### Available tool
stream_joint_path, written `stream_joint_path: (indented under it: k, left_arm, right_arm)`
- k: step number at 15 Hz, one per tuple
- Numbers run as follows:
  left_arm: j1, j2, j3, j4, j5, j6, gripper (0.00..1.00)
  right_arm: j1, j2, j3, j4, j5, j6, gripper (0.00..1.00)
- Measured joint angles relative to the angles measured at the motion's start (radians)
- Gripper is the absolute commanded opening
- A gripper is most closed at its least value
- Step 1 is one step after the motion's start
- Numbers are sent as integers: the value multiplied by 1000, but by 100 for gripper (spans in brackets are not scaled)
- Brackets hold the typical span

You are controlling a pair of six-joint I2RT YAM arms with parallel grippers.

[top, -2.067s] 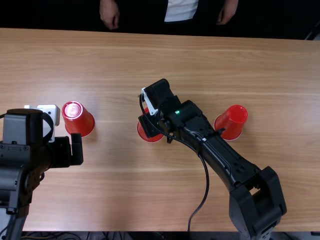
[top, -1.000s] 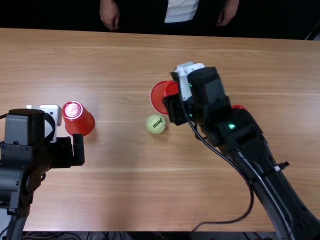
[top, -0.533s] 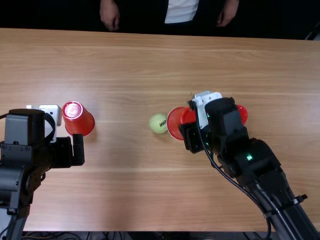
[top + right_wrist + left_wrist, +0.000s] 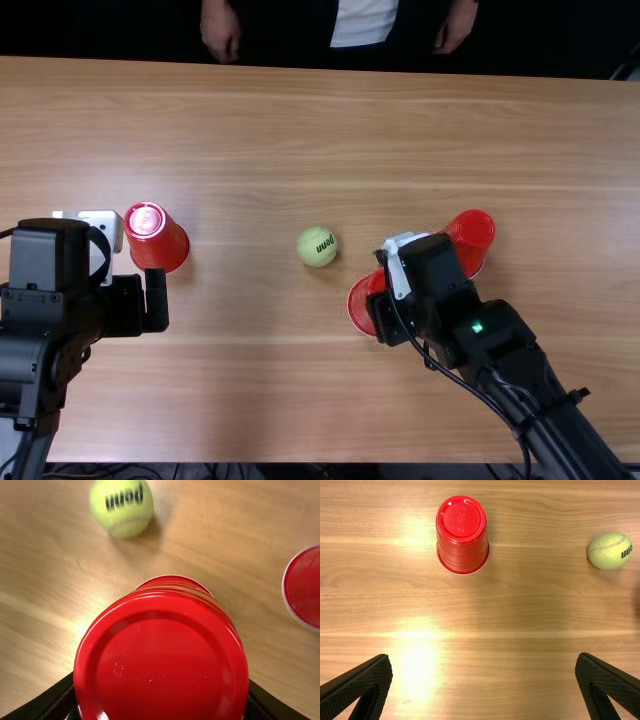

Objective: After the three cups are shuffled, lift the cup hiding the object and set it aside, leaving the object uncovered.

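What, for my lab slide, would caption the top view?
Right arm holds a red cup in its jaws beside the uncovered tennis ball.

Each cup (image 4: 156, 238) red; ball (image 4: 317, 246) yellow-green; table (image 4: 300, 120) light brown

Robotics lab or test rm, I'd say, not a home. My two black arms, left arm (image 4: 60, 300) and right arm (image 4: 500, 360), come in over the near edge of a plain light brown wooden table (image 4: 320, 110). Props are cheap test stuff: a red plastic cup (image 4: 155, 238) + two more like it, a tennis ball (image 4: 317, 246). A person (image 4: 362, 20) in dark jacket & white shirt stands across, dark bkgd behind.
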Motion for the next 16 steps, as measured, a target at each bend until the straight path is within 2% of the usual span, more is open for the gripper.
stream_joint_path:
  k: [2,3,4,5,6,13,16]
  left_arm:
    - [0,-8,0,-3,0,0,100]
    - [0,-11,0,-5,0,0,100]
    - [0,-14,0,-5,0,0,100]
    - [0,-14,0,-5,-1,0,100]
    - [0,-17,0,-6,0,0,100]
    - [0,-45,0,-17,0,0,100]
    - [0,-58,0,-18,0,0,100]
  right_arm:
    - [20,0,-35,0,0,0,0]
    - [32,3,-43,0,0,0,13]
    - [39,15,-44,1,0,1,41]
    - [39,26,-46,2,0,1,80]
    - [39,30,-46,2,0,2,100]
    - [39,24,-27,0,0,3,100]
    - [38,-90,64,2,0,-1,100]
